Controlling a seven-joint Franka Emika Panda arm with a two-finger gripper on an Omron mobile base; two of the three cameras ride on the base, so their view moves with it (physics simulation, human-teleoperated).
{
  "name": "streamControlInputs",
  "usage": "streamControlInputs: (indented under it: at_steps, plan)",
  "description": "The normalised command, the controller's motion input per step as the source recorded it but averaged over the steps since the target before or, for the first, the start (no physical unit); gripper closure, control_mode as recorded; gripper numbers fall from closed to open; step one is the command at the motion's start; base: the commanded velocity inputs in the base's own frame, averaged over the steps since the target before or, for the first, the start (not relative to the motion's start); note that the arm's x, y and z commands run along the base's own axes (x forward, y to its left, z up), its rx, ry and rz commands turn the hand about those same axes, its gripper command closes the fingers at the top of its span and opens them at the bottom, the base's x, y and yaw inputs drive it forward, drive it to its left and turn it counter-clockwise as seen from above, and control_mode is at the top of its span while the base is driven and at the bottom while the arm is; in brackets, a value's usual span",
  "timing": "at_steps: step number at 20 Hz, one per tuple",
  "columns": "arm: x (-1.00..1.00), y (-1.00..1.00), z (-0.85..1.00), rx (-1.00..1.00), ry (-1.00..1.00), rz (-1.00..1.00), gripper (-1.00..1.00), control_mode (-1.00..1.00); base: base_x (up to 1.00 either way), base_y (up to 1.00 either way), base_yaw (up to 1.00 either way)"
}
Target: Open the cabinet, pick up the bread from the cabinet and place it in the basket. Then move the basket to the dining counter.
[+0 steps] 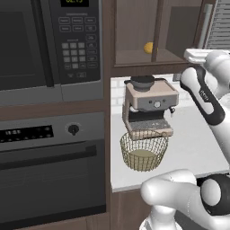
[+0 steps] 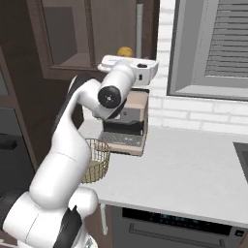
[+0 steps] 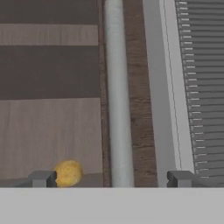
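Inside, the bread (image 3: 68,173) looks small, round, yellow-orange.

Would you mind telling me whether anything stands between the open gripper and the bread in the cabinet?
Yes, it seems so: the cabinet door looks shut, and the bread shows through its panel, left of the silver handle. The open gripper faces that handle, so the door needs opening first.

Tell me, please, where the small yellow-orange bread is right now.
The small rounded yellow-orange bread sits on the bottom shelf of the dark brown wall cabinet, above the beige coffee machine in the left base view.
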Motion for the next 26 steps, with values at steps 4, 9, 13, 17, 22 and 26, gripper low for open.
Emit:
streamControlInputs:
  at_steps: [4,9,13,17,22,26]
  plan:
    - [0.52,-0.18,0.00,0.02,0.04,0.00,-1.00,-1.00,0.00,0.00,0.00]
    - [0.25,-0.07,0.00,0.00,0.00,0.00,-1.00,-1.00,0.00,0.00,0.00]
    - [0.23,0.00,0.00,0.00,-0.01,0.00,-1.00,-1.00,0.00,0.00,0.00]
    - [0.30,0.00,0.00,0.00,0.00,0.00,-1.00,-1.00,0.00,0.00,0.00]
    - [0.30,0.00,0.00,0.00,0.00,0.00,1.00,-1.00,0.00,0.00,0.00]
    - [0.06,0.00,0.00,0.00,0.00,0.00,1.00,-1.00,0.00,0.00,0.00]
